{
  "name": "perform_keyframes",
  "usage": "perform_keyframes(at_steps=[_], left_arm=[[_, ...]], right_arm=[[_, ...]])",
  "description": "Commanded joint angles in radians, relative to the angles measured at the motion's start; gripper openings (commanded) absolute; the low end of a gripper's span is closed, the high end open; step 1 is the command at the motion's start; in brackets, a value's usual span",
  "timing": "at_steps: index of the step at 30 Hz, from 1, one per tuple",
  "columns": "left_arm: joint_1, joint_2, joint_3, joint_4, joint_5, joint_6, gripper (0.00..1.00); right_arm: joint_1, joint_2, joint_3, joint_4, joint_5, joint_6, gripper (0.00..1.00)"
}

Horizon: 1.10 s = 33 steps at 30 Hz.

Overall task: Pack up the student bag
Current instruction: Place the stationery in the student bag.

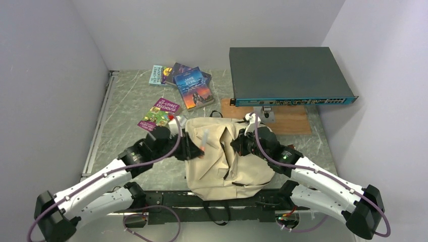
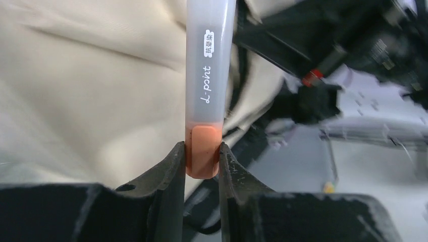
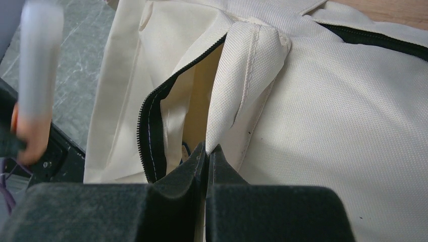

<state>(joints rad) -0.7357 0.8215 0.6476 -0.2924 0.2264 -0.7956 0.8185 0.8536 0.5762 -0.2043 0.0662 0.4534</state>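
The cream-beige student bag lies flat in the middle of the table, its dark zipper partly open. My left gripper is shut on the orange end of a translucent grey "L-point" pen, held over the bag's left part; the pen also shows in the top view and in the right wrist view. My right gripper is shut on a fold of the bag's fabric at the zipper opening, lifting it so the cream lining shows.
Paperback books lie behind the bag: one purple at the left, a stack further back. A dark network switch sits on a wooden board at the back right. Walls enclose the table.
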Motion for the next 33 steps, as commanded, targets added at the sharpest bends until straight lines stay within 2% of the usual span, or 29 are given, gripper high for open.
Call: perform_keyframes(at_steps=[1, 5, 7, 13, 19, 26, 29, 33], left_arm=[[-0.222, 0.049, 0.005, 0.312, 0.021, -0.137, 0.14], [-0.333, 0.169, 0.048, 0.429, -0.026, -0.178, 0.13], [-0.341, 0.223, 0.049, 0.457, -0.053, -0.268, 0.08], [-0.341, 0.337, 0.027, 0.563, -0.084, -0.483, 0.12], [-0.337, 0.484, 0.139, 0.413, -0.049, -0.59, 0.11], [-0.337, 0.458, 0.058, 0.428, -0.169, -0.706, 0.1], [-0.319, 0.479, 0.078, 0.41, -0.158, -0.686, 0.11], [-0.289, 0.541, 0.179, 0.281, -0.161, -0.594, 0.13]], right_arm=[[0.002, 0.012, 0.063, 0.007, -0.02, 0.019, 0.0], [0.002, -0.011, 0.076, 0.01, -0.009, 0.031, 0.0], [0.002, -0.015, 0.077, 0.018, -0.015, 0.033, 0.0], [0.002, -0.012, 0.089, 0.014, -0.021, 0.034, 0.0], [0.002, -0.041, 0.075, 0.022, -0.015, 0.045, 0.0], [0.002, -0.056, 0.079, -0.004, 0.002, 0.018, 0.0], [0.002, -0.063, 0.075, -0.006, -0.008, 0.023, 0.0], [0.002, -0.066, 0.066, 0.006, -0.021, 0.024, 0.0]])
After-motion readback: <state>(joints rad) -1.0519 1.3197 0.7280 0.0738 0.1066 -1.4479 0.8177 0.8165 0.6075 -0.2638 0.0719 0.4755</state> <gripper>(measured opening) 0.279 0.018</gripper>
